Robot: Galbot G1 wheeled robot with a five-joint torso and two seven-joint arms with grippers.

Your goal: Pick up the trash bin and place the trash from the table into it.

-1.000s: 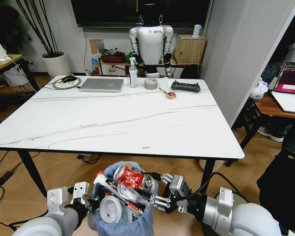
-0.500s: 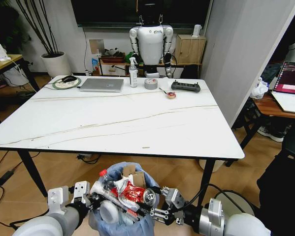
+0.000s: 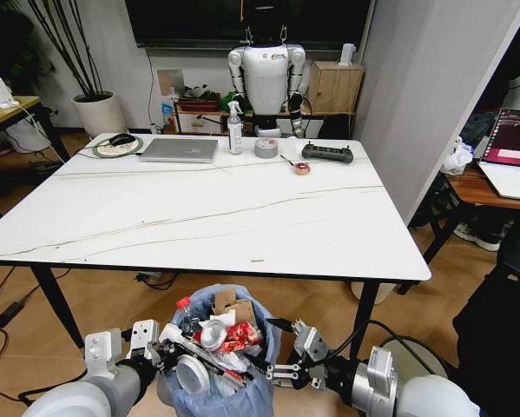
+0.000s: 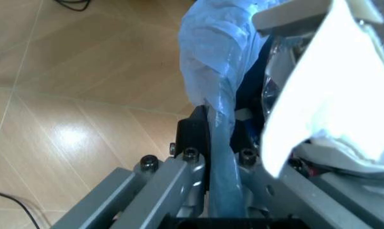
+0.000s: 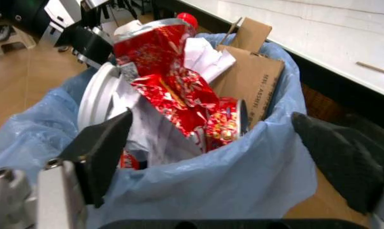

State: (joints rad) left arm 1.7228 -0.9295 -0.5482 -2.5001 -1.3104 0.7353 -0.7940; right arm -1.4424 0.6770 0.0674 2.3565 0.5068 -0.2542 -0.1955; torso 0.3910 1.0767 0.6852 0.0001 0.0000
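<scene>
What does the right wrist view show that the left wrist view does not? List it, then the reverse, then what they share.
Right wrist view: the open right hand spread beside the trash bin, red wrappers, torn cardboard, and the table edge. Left wrist view: the left hand clamped on the bin's bagged rim, over wood floor. Both: the light-blue bag and white paper trash.

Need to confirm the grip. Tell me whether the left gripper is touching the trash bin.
Touching. The left wrist view shows the left gripper shut on the trash bin, its bag-lined rim pinched between the fingers.
</scene>
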